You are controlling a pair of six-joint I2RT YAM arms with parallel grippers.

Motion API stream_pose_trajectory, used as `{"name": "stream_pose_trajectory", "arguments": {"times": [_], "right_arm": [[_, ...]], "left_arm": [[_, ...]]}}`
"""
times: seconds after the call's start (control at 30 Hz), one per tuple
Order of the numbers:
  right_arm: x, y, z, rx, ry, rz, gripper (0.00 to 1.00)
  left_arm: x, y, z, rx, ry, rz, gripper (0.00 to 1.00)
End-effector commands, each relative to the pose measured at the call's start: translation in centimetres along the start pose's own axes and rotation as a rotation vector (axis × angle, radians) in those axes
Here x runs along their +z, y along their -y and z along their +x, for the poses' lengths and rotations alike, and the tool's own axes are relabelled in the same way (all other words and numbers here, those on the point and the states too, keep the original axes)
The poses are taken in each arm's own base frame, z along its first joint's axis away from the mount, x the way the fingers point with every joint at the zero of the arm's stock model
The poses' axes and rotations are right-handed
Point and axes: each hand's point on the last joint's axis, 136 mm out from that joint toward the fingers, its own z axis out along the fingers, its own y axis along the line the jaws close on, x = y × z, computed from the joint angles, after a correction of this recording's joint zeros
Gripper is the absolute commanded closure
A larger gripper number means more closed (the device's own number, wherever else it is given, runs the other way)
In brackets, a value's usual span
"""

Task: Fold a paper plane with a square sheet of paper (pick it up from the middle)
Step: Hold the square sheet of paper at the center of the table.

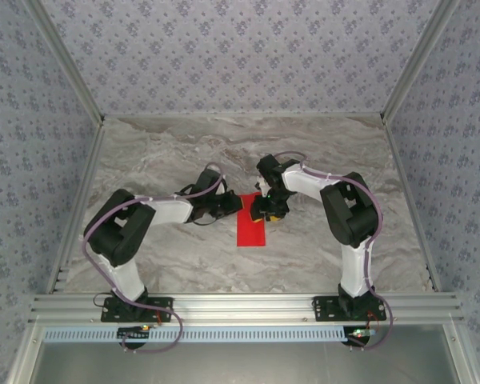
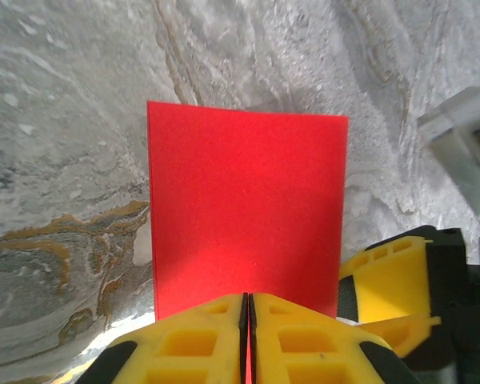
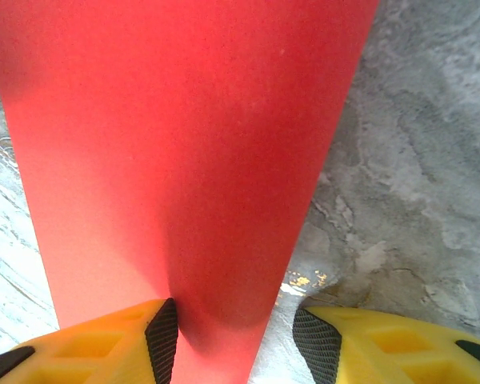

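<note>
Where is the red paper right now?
In the top view the red paper lies on the table, between the left gripper and right gripper.

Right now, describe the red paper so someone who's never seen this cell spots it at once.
Start at the grey marbled table and go to its middle. Between the left end effector and the right end effector lies the red paper, a plain narrow rectangle. It is the one bright red thing there; the fingers beside it are yellow and black.

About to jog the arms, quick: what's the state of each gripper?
Left gripper: closed at the paper edge; grip unclear.
Right gripper: open, paper between its fingers.
</note>
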Motion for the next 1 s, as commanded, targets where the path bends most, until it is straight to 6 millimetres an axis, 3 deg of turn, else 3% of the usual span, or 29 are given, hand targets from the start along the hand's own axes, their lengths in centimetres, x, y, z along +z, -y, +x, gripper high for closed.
{"name": "stream_pose_trajectory", "arguments": {"times": [0.0, 0.3, 0.73, 0.83, 0.9, 0.97], "right_arm": [[7.1, 5.0, 3.1, 0.002, -0.142, 0.172, 0.48], [7.2, 5.1, 3.2, 0.003, -0.145, 0.174, 0.49], [7.1, 4.6, 3.3, 0.03, -0.14, 0.157, 0.48], [5.9, 3.8, 2.7, 0.044, -0.097, 0.132, 0.48], [4.0, 2.6, 1.6, 0.059, -0.03, 0.079, 0.47], [2.1, 2.0, 1.7, 0.086, 0.026, 0.037, 0.46]], "left_arm": [[0.8, 0.7, 0.9, 0.023, -0.063, 0.014, 0.9], [1.7, -0.2, 1.7, 0.006, -0.108, -0.011, 0.9], [2.0, -3.9, 3.1, 0.008, -0.172, -0.178, 0.93], [2.0, -5.1, 3.7, 0.012, -0.203, -0.23, 0.93], [2.1, -5.9, 4.1, 0.011, -0.218, -0.256, 0.93], [2.1, -6.6, 4.5, 0.0, -0.233, -0.282, 0.94]]}}
